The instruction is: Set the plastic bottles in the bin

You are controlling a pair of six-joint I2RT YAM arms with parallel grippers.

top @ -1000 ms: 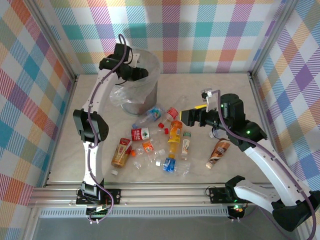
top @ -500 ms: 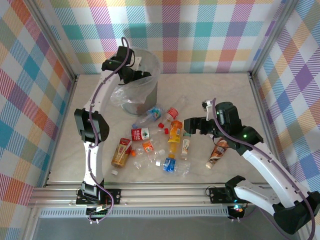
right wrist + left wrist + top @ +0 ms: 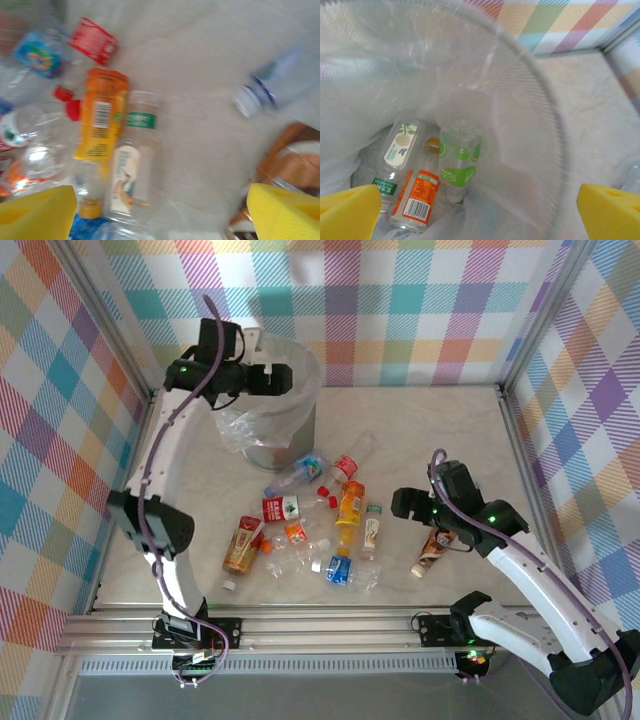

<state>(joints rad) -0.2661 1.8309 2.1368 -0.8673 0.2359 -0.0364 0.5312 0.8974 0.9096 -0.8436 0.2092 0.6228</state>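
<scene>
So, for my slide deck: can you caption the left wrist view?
Open left gripper over the bag-lined bin, three plastic bottles lying at its bottom.

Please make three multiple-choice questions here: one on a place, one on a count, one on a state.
1. Where is the left gripper? A) above the bin B) by its own base C) at the right wall
2. How many bottles show inside the bin? A) none B) three C) eight
3. How are the left gripper's jaws? A) shut on a bottle B) open, empty C) shut, empty
Answers: 1 A, it hangs over the rim; 2 B, three labelled ones lie at the bottom; 3 B, its yellow pads stand wide apart, nothing between.
</scene>
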